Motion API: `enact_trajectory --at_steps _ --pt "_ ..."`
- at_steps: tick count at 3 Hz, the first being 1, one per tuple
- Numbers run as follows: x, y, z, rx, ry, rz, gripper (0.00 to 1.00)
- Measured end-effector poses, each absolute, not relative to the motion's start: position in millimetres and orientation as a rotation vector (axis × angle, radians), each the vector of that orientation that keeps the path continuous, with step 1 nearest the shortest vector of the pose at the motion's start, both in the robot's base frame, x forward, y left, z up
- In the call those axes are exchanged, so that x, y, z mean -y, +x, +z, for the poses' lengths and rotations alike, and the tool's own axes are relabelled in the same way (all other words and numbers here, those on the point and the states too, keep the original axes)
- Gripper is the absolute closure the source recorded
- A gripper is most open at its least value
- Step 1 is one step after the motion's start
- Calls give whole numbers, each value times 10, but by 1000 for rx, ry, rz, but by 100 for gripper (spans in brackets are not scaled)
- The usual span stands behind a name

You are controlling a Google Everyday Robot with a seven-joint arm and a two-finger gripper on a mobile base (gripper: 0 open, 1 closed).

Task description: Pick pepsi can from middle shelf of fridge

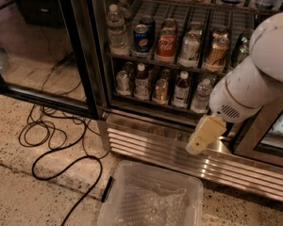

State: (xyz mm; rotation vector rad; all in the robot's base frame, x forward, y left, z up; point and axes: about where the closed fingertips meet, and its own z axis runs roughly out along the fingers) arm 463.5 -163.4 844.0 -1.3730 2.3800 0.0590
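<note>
The pepsi can [141,37], blue with a round logo and a silver top, stands at the front of a lane on the middle shelf [196,68], a dark wire rack in the open fridge [160,147]. It sits between a water bottle and a red Coca-Cola can [166,44]. My white arm comes in from the upper right. Its cream-coloured gripper [201,139] hangs low in front of the fridge's base grille, well below and to the right of the pepsi can. It holds nothing that shows.
The fridge's glass door [33,46] stands open at the left. A rack of small bottles [160,86] lies under the middle shelf. A clear plastic bin [151,197] sits on the floor before the grille. Black cables [52,140] loop over the floor at the left.
</note>
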Motion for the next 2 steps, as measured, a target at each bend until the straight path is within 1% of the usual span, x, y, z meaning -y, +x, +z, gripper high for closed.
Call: enact_trajectory --at_steps 1,2 --pt "1634 4635 8440 -2380 -1373 59 0" --pt "1458 4651 8221 -2381 -1321 77 0"
